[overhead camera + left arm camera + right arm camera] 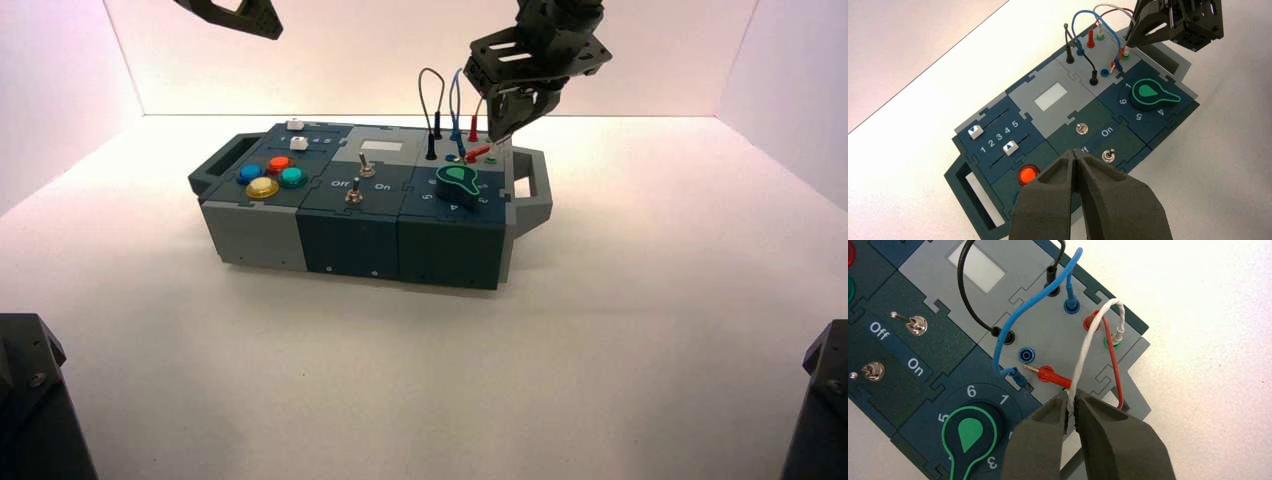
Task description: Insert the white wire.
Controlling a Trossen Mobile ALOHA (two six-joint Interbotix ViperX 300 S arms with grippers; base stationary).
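Observation:
The white wire (1087, 347) arches over the wire panel at the box's right end. One of its plugs (1118, 334) stands in a green socket at the far corner. My right gripper (1071, 399) is shut on the wire's other end, right above a second green socket (1124, 56) beside the green knob (968, 432). Whether that plug sits in the socket is hidden by the fingers. From above, the right gripper (497, 135) points down at the box's (350, 240) back right corner. My left gripper (1076, 155) hangs shut and empty high above the box's left half.
A red wire's loose plug (1048, 373) and a blue wire's loose plug (1019, 377) lie on the panel just beside the right fingertips. A black wire (964, 295) is plugged in at both ends. Two toggle switches (916, 325), sliders and coloured buttons (268, 176) lie further left.

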